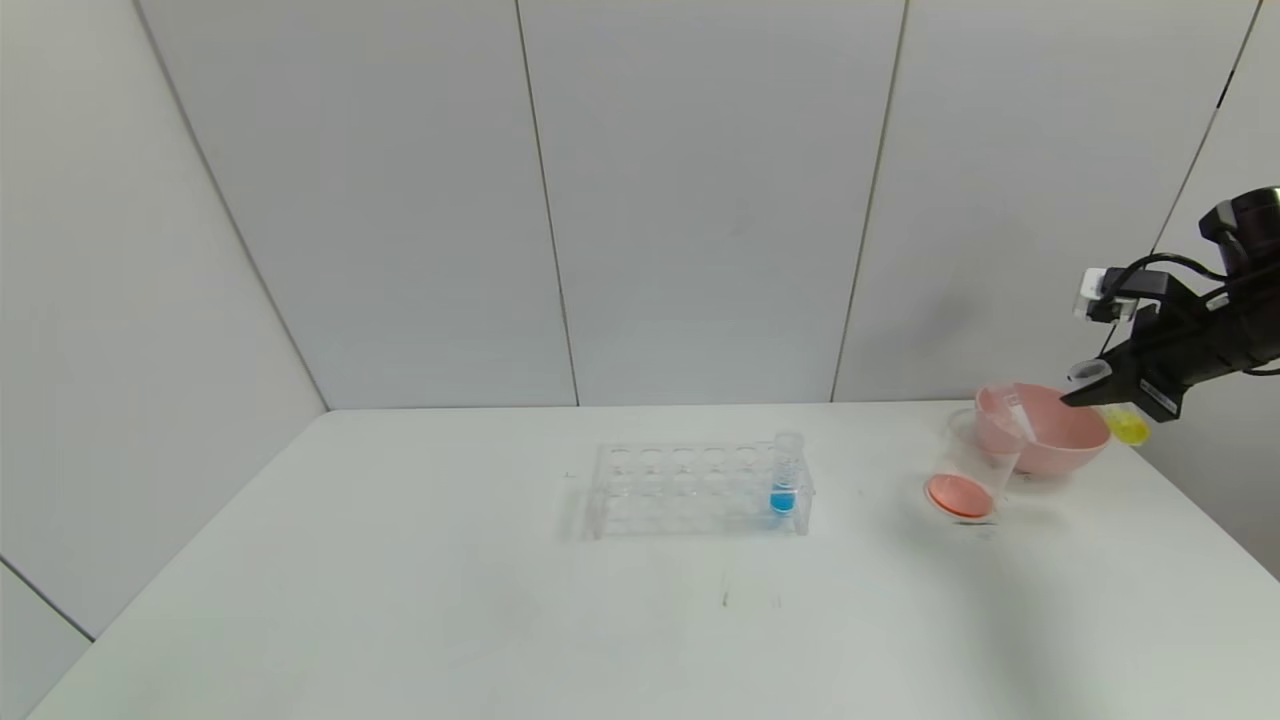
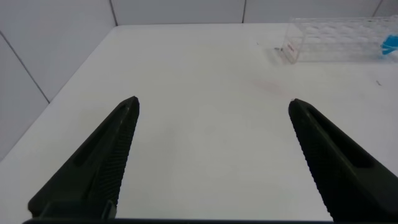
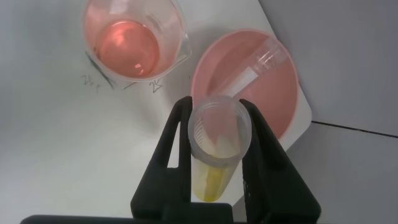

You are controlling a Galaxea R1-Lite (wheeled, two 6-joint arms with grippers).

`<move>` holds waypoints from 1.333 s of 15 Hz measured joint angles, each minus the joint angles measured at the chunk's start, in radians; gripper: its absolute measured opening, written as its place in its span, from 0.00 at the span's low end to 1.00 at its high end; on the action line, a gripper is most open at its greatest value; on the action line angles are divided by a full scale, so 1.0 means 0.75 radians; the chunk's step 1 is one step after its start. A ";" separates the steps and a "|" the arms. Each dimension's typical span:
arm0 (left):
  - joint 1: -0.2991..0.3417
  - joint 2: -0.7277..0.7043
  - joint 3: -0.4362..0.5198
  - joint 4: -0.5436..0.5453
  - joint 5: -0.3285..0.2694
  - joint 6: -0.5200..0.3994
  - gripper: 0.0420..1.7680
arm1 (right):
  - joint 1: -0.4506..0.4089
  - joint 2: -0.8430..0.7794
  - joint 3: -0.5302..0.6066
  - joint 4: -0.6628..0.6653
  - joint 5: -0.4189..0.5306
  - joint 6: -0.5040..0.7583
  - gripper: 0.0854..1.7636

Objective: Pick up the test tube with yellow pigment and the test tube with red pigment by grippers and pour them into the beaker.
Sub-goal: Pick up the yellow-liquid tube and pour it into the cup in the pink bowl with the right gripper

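My right gripper [image 1: 1083, 388] is shut on the test tube with yellow pigment [image 1: 1126, 427], high over the table's far right corner, just beyond the pink bowl. The tube [image 3: 214, 155] leans, open mouth uppermost and turned toward the beaker, with the yellow liquid at its bottom. The beaker [image 1: 968, 470] stands in front of the bowl and holds orange-red liquid [image 3: 127, 48]. No tube with red liquid shows; an empty clear tube [image 3: 258, 62] lies in the bowl. My left gripper [image 2: 214, 102] hangs open over bare table, away from all of this.
The pink bowl [image 1: 1060, 445] sits near the table's right edge, close to the beaker. A clear rack [image 1: 700, 490] stands mid-table with a blue-liquid tube [image 1: 785, 480] at its right end. Pen marks [image 3: 99, 81] lie beside the beaker.
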 joint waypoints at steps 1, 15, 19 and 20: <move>0.000 0.000 0.000 -0.001 -0.001 0.000 0.97 | 0.023 0.019 -0.034 0.000 -0.047 -0.009 0.26; 0.000 0.000 0.000 0.000 0.000 0.000 0.97 | 0.196 0.047 -0.070 0.008 -0.511 -0.179 0.26; 0.000 0.000 0.000 0.000 0.000 0.000 0.97 | 0.241 0.035 -0.070 0.041 -0.585 -0.206 0.26; 0.000 0.000 0.000 0.000 0.000 0.000 0.97 | 0.252 0.035 -0.070 0.053 -0.612 -0.207 0.26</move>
